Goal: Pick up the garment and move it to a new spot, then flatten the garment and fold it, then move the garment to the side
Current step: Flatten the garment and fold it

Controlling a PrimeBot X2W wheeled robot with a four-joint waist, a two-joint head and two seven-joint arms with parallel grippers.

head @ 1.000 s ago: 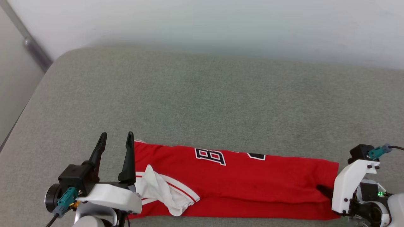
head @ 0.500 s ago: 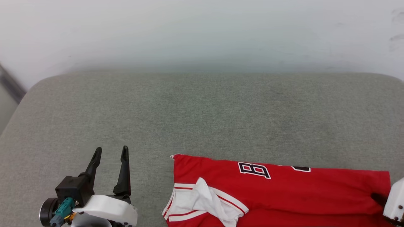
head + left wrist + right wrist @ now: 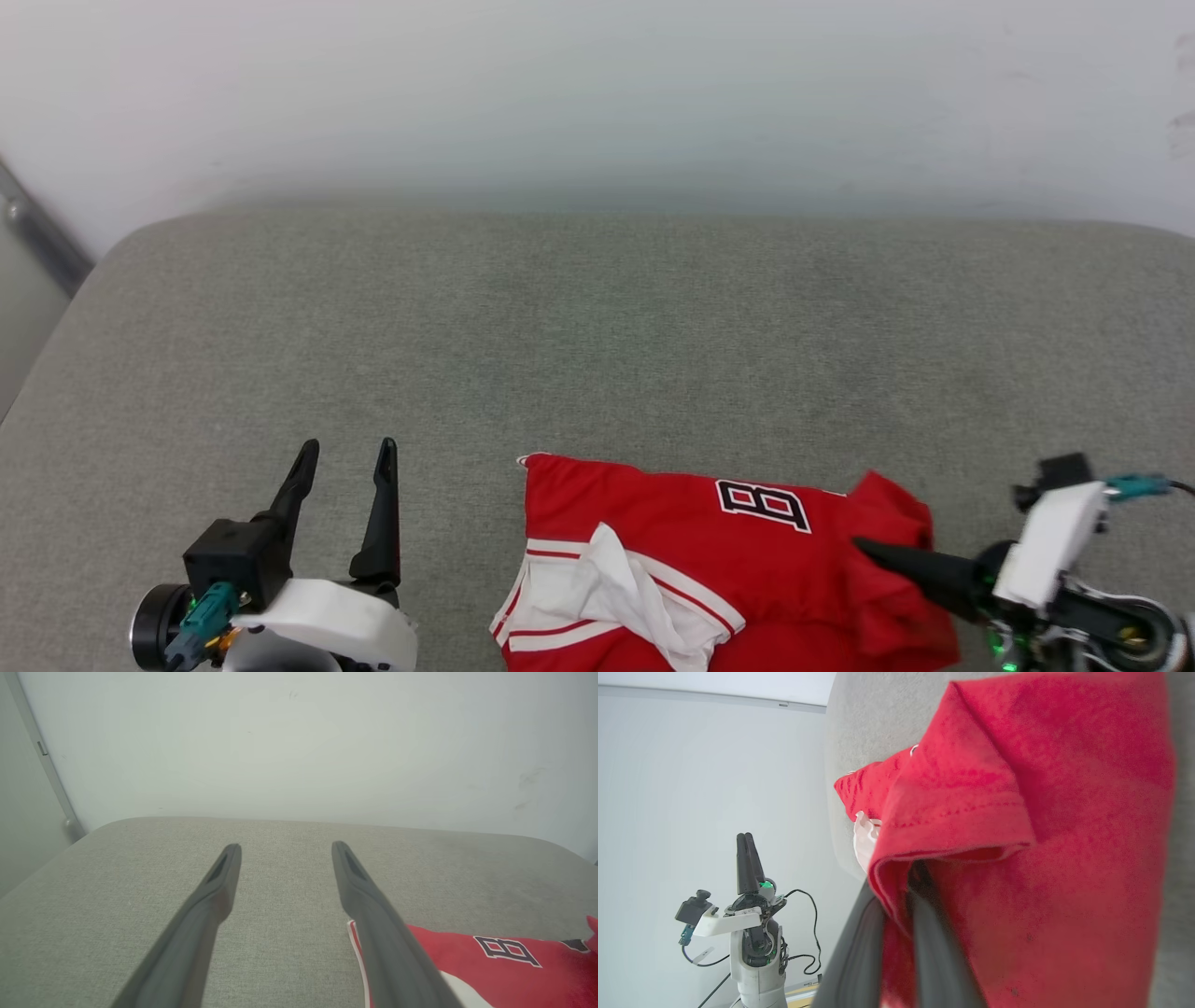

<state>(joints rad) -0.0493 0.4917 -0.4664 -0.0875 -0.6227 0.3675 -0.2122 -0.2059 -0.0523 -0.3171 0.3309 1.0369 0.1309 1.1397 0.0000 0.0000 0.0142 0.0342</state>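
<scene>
The garment (image 3: 653, 518) lies at the near edge of the grey cushion (image 3: 597, 327), red, with a crumpled white sleeve (image 3: 611, 588) on top and a black letter print (image 3: 761, 504) showing. My right gripper (image 3: 864, 546) points left, shut on the garment's right end, which is lifted and doubled over towards the middle. In the right wrist view both fingers (image 3: 934, 933) pinch the red hem (image 3: 952, 826). My left gripper (image 3: 347, 450) stands open to the left of the garment, apart from it, with nothing between its fingers (image 3: 219, 882). The garment's (image 3: 514, 961) left edge lies beside it.
A pale wall (image 3: 597, 93) rises behind the cushion. The cushion's rounded left edge (image 3: 56, 345) drops off beside a grey metal rail (image 3: 37, 243). Bare grey fabric stretches across the middle and far side. My left arm (image 3: 747, 905) appears in the right wrist view.
The head view has shifted. A gap has opened between my left gripper and the garment's left edge. My right gripper has lifted the garment's right end and carried it leftward over the body.
</scene>
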